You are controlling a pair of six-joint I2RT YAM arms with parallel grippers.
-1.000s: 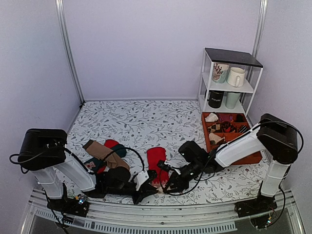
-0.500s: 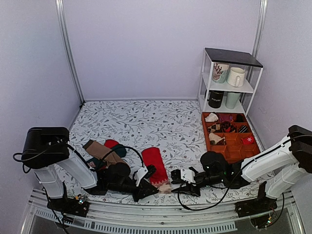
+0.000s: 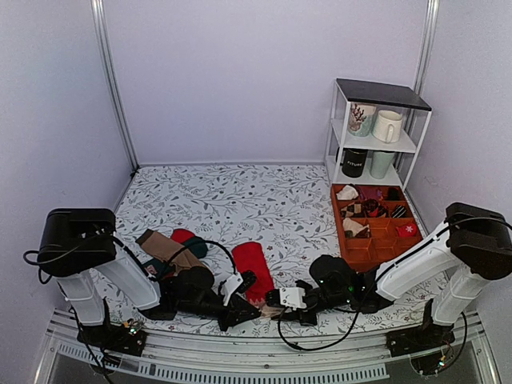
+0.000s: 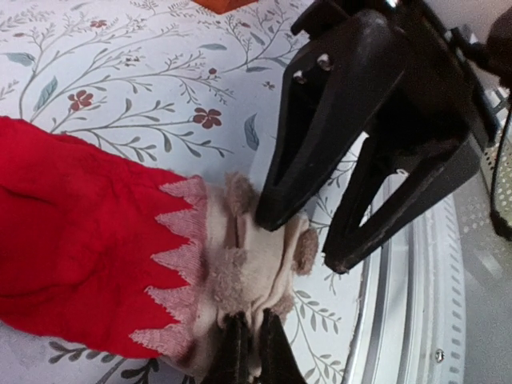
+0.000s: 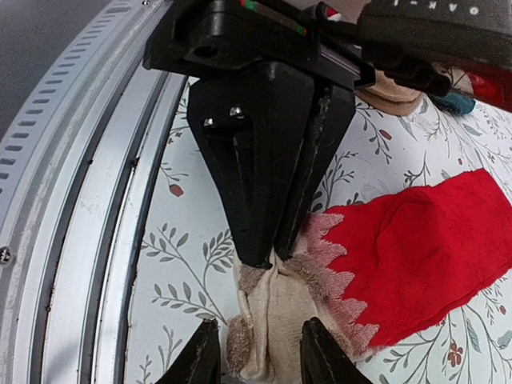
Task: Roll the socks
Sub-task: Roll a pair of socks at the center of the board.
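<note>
Left wrist view has the left gripper [image 4: 250,352] pinched tight on the pale beige end of the red socks [image 4: 80,240]. The right gripper [image 5: 260,356] stands spread wide, straddling that same end. The socks lie flat just beside the metal rail [image 5: 96,200], red part pointing away from it.

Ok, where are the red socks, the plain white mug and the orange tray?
red socks [image 3: 253,262]: top view, on the red middle part.
plain white mug [image 3: 387,126]: top view, on its side, facing the camera.
orange tray [image 3: 336,212]: top view, on its left wall.
</note>
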